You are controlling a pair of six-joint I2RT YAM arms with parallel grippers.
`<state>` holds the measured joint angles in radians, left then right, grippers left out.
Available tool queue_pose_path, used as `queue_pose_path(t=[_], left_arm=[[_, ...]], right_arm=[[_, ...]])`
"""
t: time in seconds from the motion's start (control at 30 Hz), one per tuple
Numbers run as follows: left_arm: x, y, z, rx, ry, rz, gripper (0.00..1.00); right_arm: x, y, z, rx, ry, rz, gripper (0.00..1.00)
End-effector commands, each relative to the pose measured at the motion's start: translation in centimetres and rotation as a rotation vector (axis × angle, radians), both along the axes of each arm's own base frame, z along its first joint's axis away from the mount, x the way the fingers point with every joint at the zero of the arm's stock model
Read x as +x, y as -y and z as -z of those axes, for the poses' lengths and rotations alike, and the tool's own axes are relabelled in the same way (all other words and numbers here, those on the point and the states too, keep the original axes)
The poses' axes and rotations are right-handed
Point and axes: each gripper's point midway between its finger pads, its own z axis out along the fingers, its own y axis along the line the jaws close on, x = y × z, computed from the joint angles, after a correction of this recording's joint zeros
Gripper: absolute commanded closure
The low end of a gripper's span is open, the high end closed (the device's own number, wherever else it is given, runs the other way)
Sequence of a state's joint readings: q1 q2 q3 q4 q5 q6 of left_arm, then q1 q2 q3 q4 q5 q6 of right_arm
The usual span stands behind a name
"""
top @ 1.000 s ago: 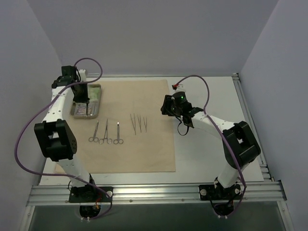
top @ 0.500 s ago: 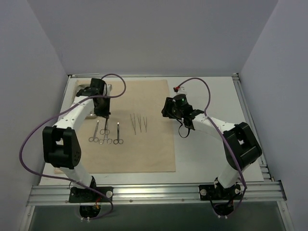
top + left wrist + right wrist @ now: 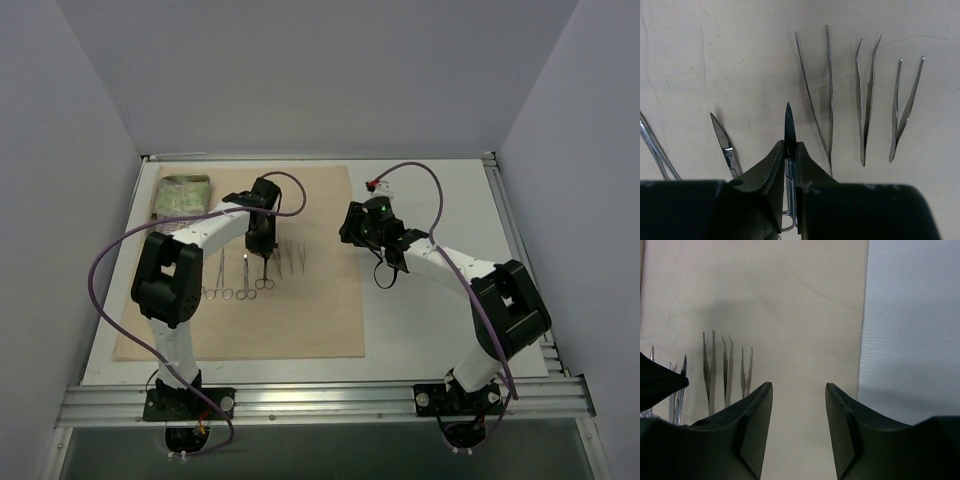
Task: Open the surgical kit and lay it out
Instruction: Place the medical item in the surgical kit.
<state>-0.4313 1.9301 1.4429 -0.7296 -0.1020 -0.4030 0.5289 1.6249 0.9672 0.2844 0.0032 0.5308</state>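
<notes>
Left tool (image 3: 790,155) pinching scissors (image 3: 789,131), blade tip poking out past fingers, over beige cloth wrap (image 3: 300,320) spread flat on table (image 3: 440,330). Three tweezers (image 3: 867,107) in row just right of it, more scissor-type instruments (image 3: 225,280) left. Steel tray (image 3: 183,194) with packets at far-left corner. Right tool (image 3: 799,405) spread, empty, above cloth's right edge.

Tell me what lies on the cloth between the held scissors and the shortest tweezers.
In the left wrist view, two longer tweezers lie between the scissors and the shortest tweezers.
</notes>
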Motion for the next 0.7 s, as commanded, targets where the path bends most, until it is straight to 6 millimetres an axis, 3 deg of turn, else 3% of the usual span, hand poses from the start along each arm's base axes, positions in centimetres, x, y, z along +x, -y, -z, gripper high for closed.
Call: queue_pose_path(t=[0.0, 0.37, 0.67], left_arm=[[3.0, 0.5, -2.1, -0.027, 0.111, -0.074, 0.98], [0.9, 0.0, 1.4, -0.010, 0.029, -0.129, 0.98], [0.4, -0.2, 1.7, 0.017, 0.023, -0.097, 0.98]], right_arm=[[0.6, 0.9, -2.7, 0.015, 0.059, 0.049, 0.57], [0.3, 1.3, -2.9, 0.007, 0.060, 0.056, 0.57], [0.3, 1.5, -3.3, -0.001, 0.061, 0.058, 0.57]])
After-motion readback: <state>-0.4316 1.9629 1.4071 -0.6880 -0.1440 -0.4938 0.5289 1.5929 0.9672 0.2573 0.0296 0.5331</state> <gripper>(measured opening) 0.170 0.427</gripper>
